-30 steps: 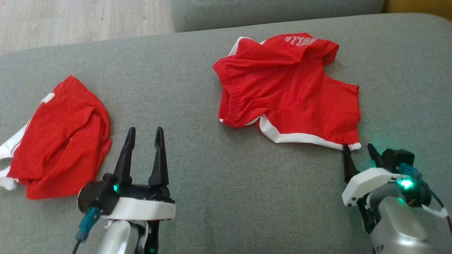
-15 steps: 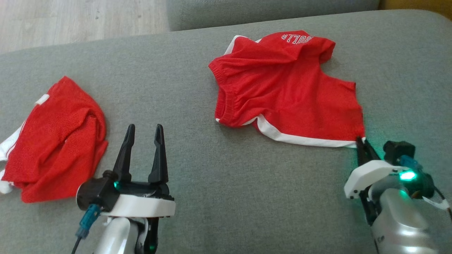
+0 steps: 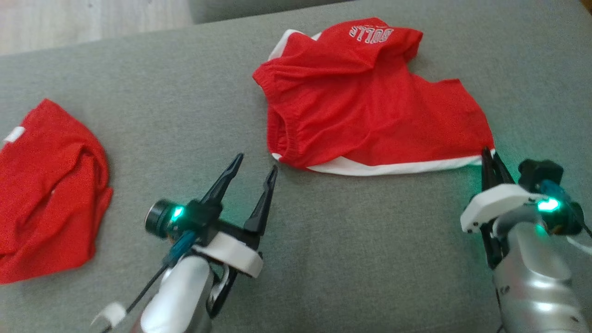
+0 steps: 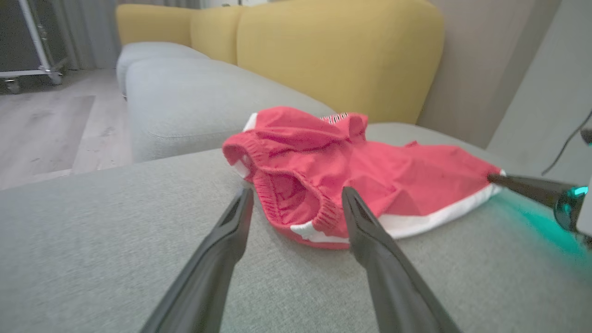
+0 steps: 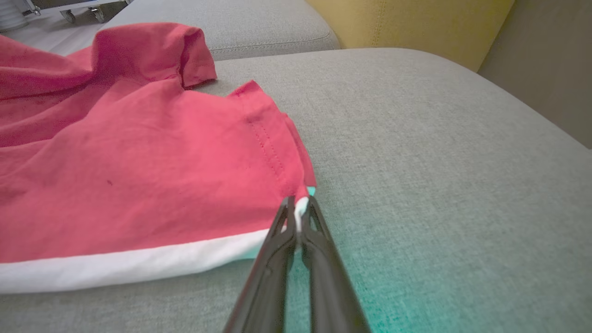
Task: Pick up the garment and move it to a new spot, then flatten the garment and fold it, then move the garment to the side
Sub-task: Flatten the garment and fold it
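Observation:
The garment [image 3: 370,111], red shorts with a white hem and white lettering, lies crumpled on the grey sofa cushion [image 3: 370,259]. My right gripper [image 3: 490,153] is shut on its near right hem corner; in the right wrist view the white corner sticks up between the closed tips [image 5: 298,201] beside the red cloth [image 5: 138,175]. My left gripper [image 3: 257,163] is open, its fingers aimed at the near waistband end, a short gap away. In the left wrist view the open gripper [image 4: 297,192] frames the waistband opening of the garment [image 4: 370,171], and the right gripper [image 4: 508,180] pinches the far corner.
A second red garment [image 3: 46,185] lies bunched at the cushion's left side. Wooden floor [image 3: 69,18] shows beyond the far edge. Another grey cushion [image 4: 185,101] and a yellow sofa back [image 4: 333,55] stand behind the garment.
My right gripper has shut on the hem corner and drawn the white hem out straighter to the right. The left gripper has swung toward the waistband. The head camera has shifted.

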Controlling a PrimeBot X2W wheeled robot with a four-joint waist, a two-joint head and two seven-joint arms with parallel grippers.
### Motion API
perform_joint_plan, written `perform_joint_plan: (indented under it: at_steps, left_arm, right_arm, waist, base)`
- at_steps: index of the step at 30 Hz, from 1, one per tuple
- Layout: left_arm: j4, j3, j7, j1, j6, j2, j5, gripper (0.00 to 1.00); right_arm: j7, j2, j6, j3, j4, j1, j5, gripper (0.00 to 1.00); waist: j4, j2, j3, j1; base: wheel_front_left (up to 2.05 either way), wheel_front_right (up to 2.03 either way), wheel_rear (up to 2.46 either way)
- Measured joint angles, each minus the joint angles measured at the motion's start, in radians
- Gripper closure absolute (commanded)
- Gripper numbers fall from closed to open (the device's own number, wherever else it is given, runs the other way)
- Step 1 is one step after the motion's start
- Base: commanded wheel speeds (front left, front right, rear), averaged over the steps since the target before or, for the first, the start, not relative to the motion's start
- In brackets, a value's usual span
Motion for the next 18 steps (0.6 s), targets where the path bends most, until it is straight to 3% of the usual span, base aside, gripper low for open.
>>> perform_joint_plan:
  at_steps: [10, 18]
  left_arm:
    - [0.196, -0.181, 0.027, -0.188, -0.015, 0.065, 0.093, 0.0]
    - [0.268, -0.211, 0.008, -0.249, -0.015, 0.074, 0.103, 0.0]
  right_arm:
    - [0.0, 0.0, 0.0, 0.073, 0.011, -0.041, 0.056, 1.0]
    - [0.0, 0.0, 0.0, 0.108, 0.01, -0.056, 0.079, 1.0]
  waist:
    - [-0.057, 0.0, 0.06, 0.0001]
    - [-0.082, 0.0, 0.078, 0.0]
  base:
    - [0.0, 0.0, 0.0]
    - [0.0, 0.0, 0.0]
